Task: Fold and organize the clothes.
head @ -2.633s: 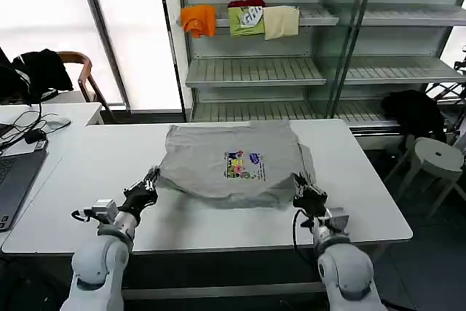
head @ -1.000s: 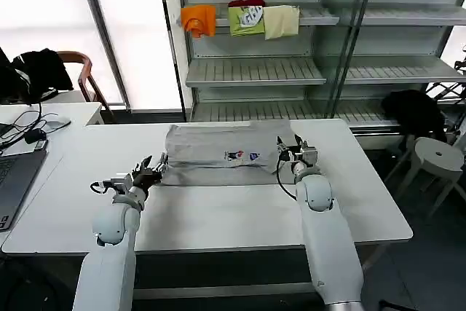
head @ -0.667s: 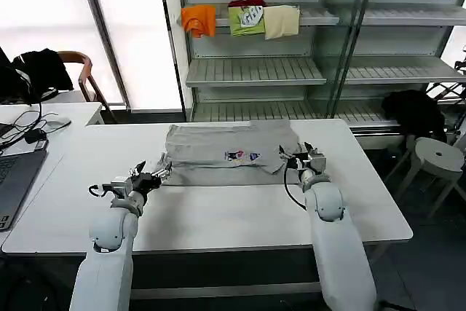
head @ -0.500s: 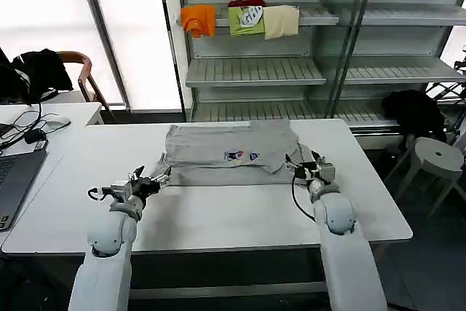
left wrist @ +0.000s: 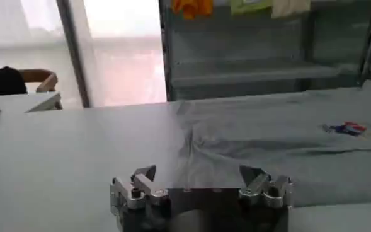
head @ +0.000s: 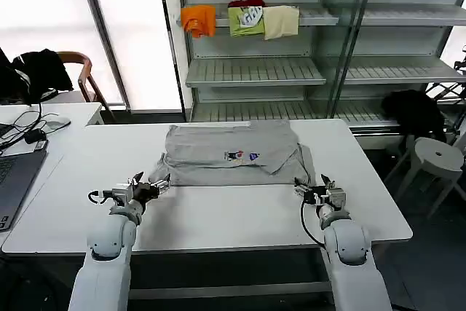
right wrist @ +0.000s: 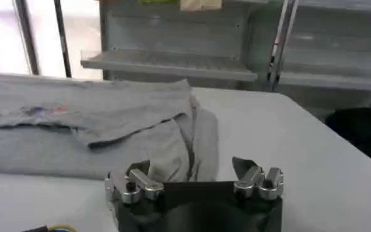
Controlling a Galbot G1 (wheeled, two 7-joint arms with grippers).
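**A:** Where is the light grey short-sleeved shirt with the small multicoloured chest print (head: 231, 152)?

**B:** It lies on the white desk (head: 218, 213), toward the far side and roughly centred. Its printed part sags in a fold over the near part, so the print sits close to the front fold. A sleeve spills out flat on the right side, and another corner of cloth trails toward the left.

**A:** And the left hand (head: 149, 187)?

**B:** Low over the desk, just beside the shirt's near-left corner. Its wrist view shows the two fingers standing apart with nothing between them, the grey cloth (left wrist: 279, 142) spread ahead of the left hand (left wrist: 202, 183).

**A:** The right hand (head: 312, 189)?

**B:** Also low over the desk, near the shirt's near-right corner, by the loose sleeve. In its wrist view the right hand (right wrist: 194, 176) has its fingers spread and empty, with the rumpled sleeve and folded body of the shirt (right wrist: 91, 129) lying just in front.

**A:** Anything behind?

**B:** A metal shelf unit (head: 255, 71) stands past the desk, with orange, green and cream folded garments (head: 240, 20) on an upper shelf.
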